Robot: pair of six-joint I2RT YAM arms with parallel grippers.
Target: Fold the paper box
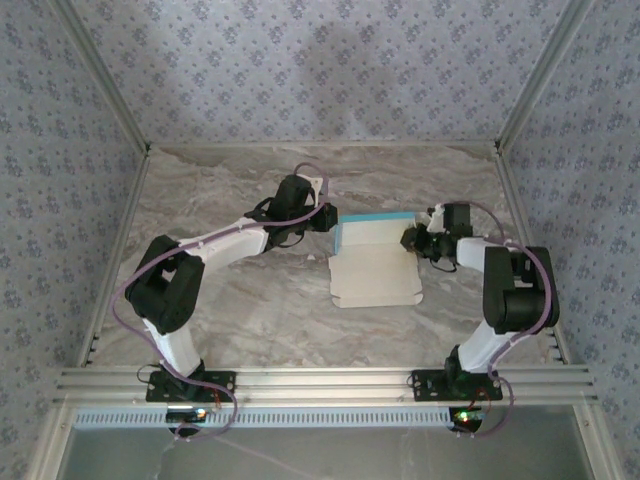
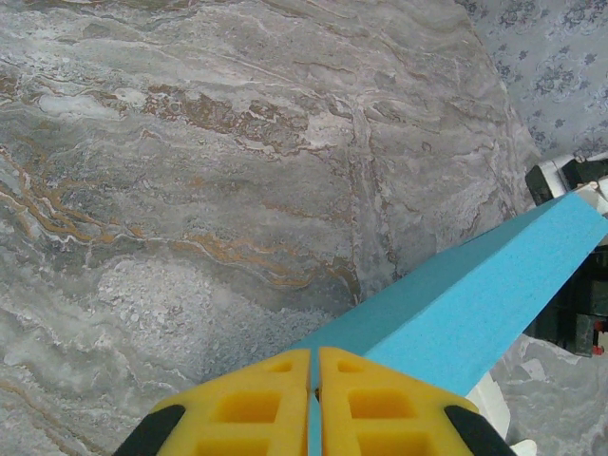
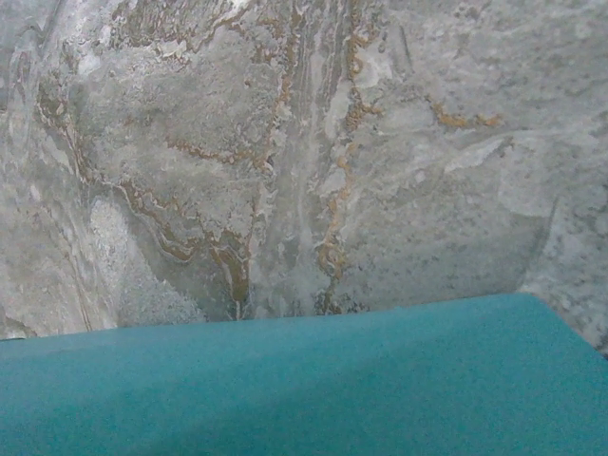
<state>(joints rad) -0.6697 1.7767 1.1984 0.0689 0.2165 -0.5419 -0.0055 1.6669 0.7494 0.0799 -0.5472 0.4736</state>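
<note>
The paper box [image 1: 375, 275] lies at the table's centre, its pale beige panel facing up and a light blue flap raised along its far edge. My left gripper [image 1: 332, 218] is at the flap's left end. In the left wrist view its yellow fingers [image 2: 256, 404] are shut on the thin blue edge of the box [image 2: 475, 304]. My right gripper [image 1: 408, 240] is at the flap's right end. Blue card [image 3: 285, 380] covers the lower part of the right wrist view and hides the fingers there, so I cannot tell how the jaws stand.
The marble table [image 1: 230, 290] has free room left of and in front of the box. Patterned walls close the back and sides. An aluminium rail [image 1: 320, 382] runs along the near edge by the arm bases.
</note>
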